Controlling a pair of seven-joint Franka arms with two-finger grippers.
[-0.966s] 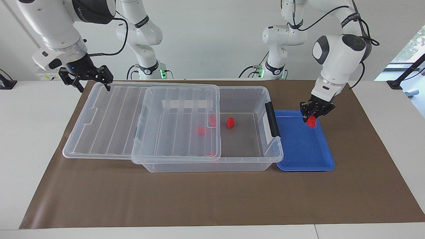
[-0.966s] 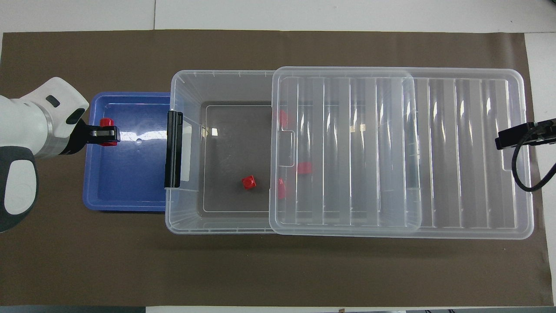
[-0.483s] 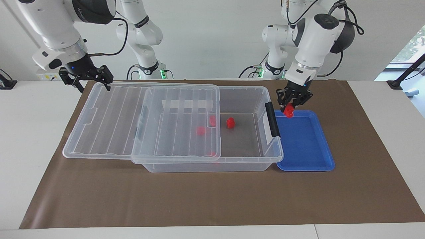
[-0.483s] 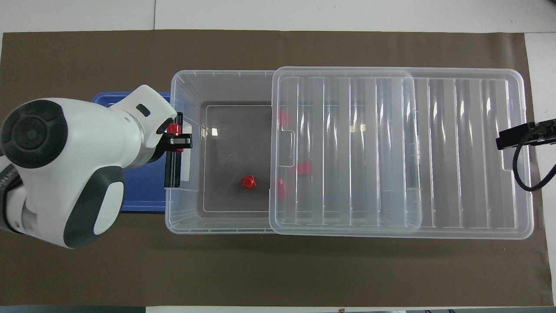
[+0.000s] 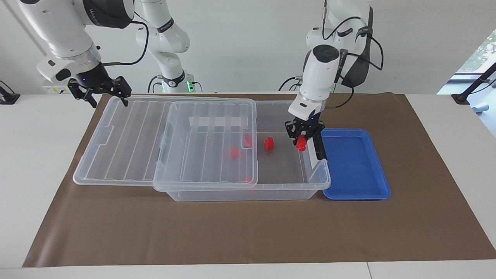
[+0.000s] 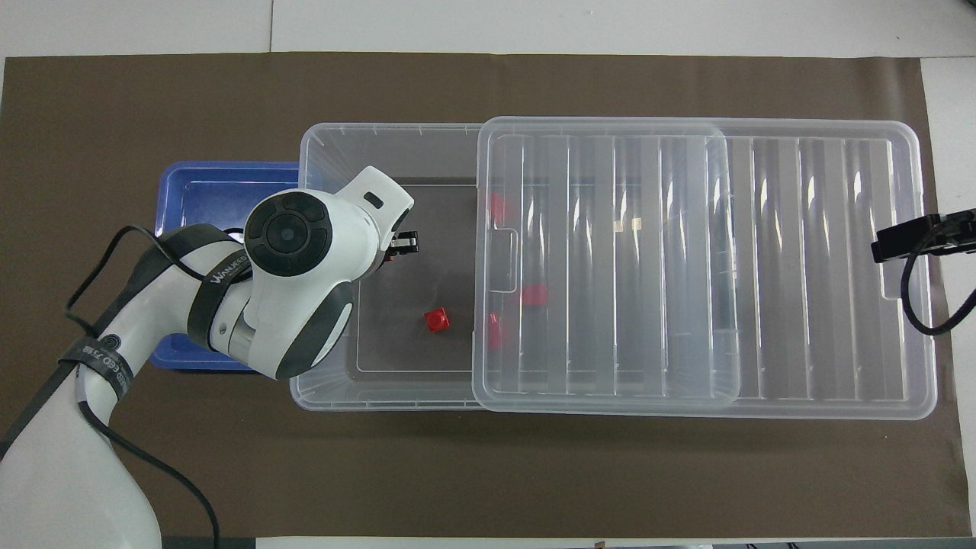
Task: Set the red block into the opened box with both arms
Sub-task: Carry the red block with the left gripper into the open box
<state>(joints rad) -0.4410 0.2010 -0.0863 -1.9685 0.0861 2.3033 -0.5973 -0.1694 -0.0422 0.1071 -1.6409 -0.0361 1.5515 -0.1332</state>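
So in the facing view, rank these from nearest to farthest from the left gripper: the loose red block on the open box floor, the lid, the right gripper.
Measured from the left gripper, which holds a red block over the box's open end:
1. Loose red block, on the uncovered box floor.
2. Lid, slid toward the right arm's end.
3. Right gripper, at the lid's outer edge.

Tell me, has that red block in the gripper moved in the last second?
Yes. The left gripper has carried the red block off the blue tray, past the black latch bar, over the open box.
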